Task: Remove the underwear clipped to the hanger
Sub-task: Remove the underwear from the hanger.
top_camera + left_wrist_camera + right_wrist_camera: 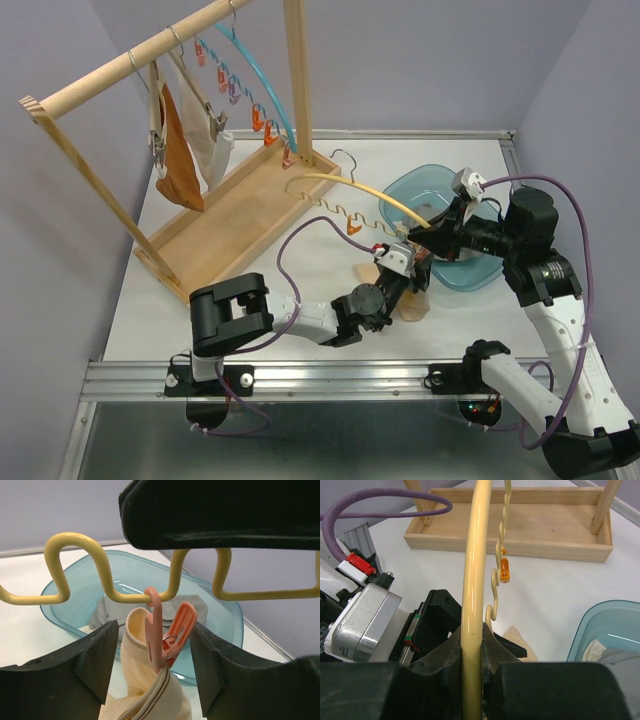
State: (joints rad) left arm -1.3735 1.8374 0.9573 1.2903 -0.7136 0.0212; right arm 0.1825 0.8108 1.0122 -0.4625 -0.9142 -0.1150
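One cream brief (pixel 150 690) hangs from a pink clip (pixel 172 632) hooked on the wavy lower bar of the yellow hanger (pixel 95 565). It sits over the table toward the near right, just in front of the teal basin (pixel 60 600). The cloth drops straight down from the clip, so its long axis is vertical. The clip's handles lean off to one side above the waistband.

The left gripper (pixel 154 645) is directly on it. Its jaws stand apart with one finger on each side of the clip and the top of the brief, a gap showing on both sides, gripping nothing. The right gripper (pixel 472 650) is clamped tight on the hanger's upper bar and holds the hanger aloft, so the left arm is both the nearer and the free one.

A pull would probably go downward, along the hang of the cloth.

A grey piece (pixel 107 612) lies in the basin. On the wooden rack (pixel 230 215) at the far left, a rust-orange pair (pixel 180 150) and a white one (pixel 212 150) remain clipped.
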